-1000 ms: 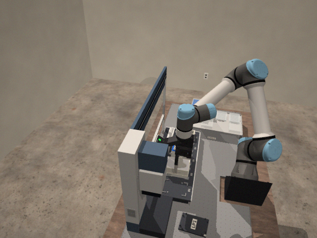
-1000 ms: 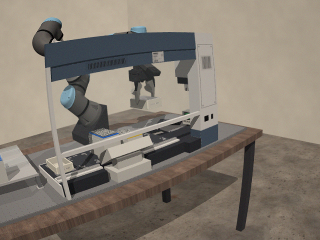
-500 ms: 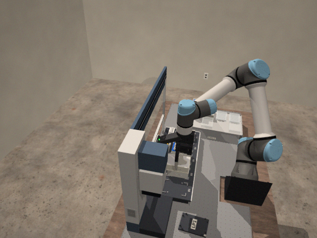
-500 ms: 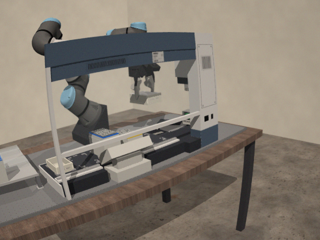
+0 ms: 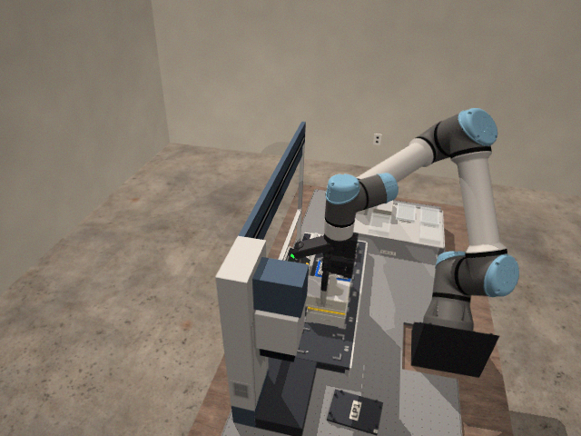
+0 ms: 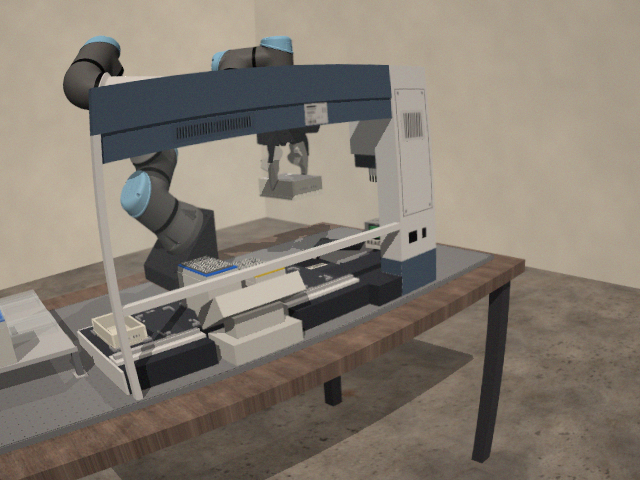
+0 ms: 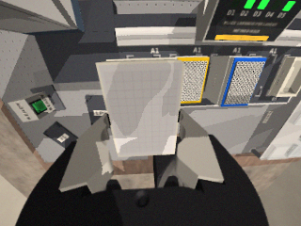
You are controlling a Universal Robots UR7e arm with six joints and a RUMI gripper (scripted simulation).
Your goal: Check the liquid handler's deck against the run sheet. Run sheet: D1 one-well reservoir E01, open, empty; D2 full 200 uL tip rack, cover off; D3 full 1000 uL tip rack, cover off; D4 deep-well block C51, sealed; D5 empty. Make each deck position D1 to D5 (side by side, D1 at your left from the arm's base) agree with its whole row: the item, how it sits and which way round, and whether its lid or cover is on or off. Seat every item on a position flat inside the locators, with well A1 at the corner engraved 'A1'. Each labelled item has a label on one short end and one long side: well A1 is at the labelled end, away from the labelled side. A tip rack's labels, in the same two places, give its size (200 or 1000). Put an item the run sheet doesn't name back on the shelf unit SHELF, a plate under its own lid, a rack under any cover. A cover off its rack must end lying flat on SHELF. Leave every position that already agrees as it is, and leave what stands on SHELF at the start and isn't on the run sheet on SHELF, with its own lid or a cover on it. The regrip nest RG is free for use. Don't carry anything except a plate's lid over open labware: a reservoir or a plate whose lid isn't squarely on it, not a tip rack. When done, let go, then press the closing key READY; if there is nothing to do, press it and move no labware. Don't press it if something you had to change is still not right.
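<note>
My gripper (image 7: 144, 112) is shut on a pale grey deep-well block (image 7: 141, 105) with a flat sealed top. I hold it by its long sides, level and high above the deck, under the handler's blue gantry; it also shows in the exterior view (image 6: 290, 186). Below it on the deck stand a yellow-rimmed tip rack (image 7: 194, 79), a blue-rimmed tip rack (image 7: 245, 81) and, past them, an open cream reservoir (image 7: 288, 81). In the exterior view the reservoir (image 6: 114, 329) sits at the deck end nearest the shelf. Both racks have their covers off.
The shelf unit (image 5: 407, 223) stands at the far end of the table with pale items on it. A green key (image 7: 39, 105) lies left of the deck. A dark plate marked LP1 (image 5: 355, 411) lies at the near end. The handler's column (image 6: 408, 170) and front rail (image 6: 258, 268) border the deck.
</note>
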